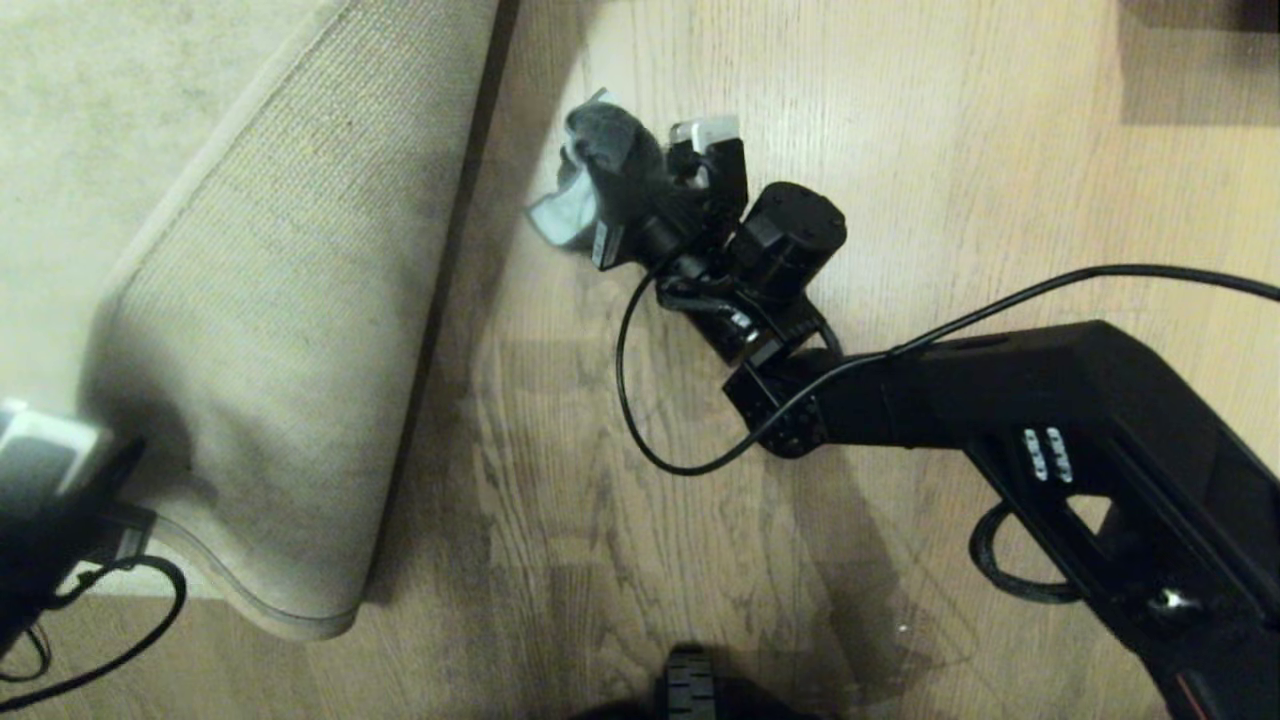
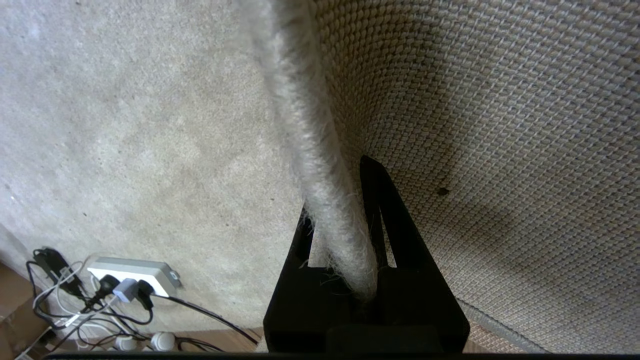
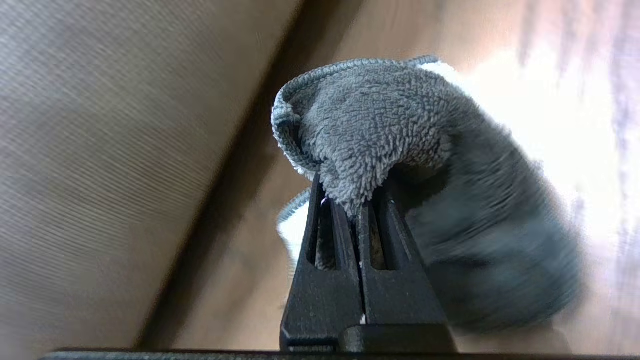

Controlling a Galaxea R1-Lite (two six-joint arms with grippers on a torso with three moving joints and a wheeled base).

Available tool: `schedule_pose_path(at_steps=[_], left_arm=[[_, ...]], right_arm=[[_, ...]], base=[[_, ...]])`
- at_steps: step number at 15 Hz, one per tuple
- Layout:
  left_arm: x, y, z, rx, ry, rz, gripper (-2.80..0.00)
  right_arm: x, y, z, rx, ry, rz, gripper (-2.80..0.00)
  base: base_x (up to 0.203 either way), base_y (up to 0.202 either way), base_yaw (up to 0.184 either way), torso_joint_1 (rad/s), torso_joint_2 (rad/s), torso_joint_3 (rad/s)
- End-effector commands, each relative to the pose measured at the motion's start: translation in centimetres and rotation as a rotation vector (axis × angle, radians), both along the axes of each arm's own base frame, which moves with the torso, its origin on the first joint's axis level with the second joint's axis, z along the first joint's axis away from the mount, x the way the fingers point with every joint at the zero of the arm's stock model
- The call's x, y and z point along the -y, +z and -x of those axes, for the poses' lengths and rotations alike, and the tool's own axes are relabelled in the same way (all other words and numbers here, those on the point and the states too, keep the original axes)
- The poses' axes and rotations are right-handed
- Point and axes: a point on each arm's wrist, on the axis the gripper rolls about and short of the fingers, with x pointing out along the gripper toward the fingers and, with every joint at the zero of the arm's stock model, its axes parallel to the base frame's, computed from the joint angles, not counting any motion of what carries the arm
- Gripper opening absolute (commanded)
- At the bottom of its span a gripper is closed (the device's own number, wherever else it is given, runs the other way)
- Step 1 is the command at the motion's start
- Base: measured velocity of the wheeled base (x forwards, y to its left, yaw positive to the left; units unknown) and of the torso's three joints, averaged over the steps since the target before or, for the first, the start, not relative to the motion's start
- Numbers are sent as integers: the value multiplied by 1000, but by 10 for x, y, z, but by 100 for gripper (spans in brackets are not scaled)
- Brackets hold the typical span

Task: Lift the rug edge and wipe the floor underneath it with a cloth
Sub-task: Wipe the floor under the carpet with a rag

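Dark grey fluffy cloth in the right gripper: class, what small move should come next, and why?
Probably sweep the dark grey fluffy cloth along the bare wood-grain floor towards the shadowed strip beside the rug. The left gripper holds the pale rug edge lifted, backing exposed, and the right gripper is shut on the cloth.

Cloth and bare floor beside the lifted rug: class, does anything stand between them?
Nothing visible does. The right gripper is shut on the cloth over the floor, and the left gripper holds the rug edge up and folded back, its woven backing showing, so the planks beside it lie uncovered.
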Motion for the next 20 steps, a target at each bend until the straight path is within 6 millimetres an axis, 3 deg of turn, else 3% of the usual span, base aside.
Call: schedule_pose_path(at_steps=[1,6,13,15,20], left_arm=[[0,6,1,46,-1,-26,-280],[0,6,1,48,-2,-27,-280],[1,8,2,55,-5,-29,-280],[1,8,2,56,-7,-29,-280],[3,8,6,54,-9,-27,-280]], right_arm=[[-18,0,20,-14,23,-16,-280],[-48,-36,63,-117,31,1,-280],[-58,-117,135,-266,88,159,-280],[-62,-137,140,-282,97,183,-280],[-75,-152,131,-275,95,169,-280]], base=[[0,0,0,0,0,0],[0,0,0,0,0,0],[0,0,0,0,0,0],[0,0,0,0,0,0],[0,0,0,0,0,0]])
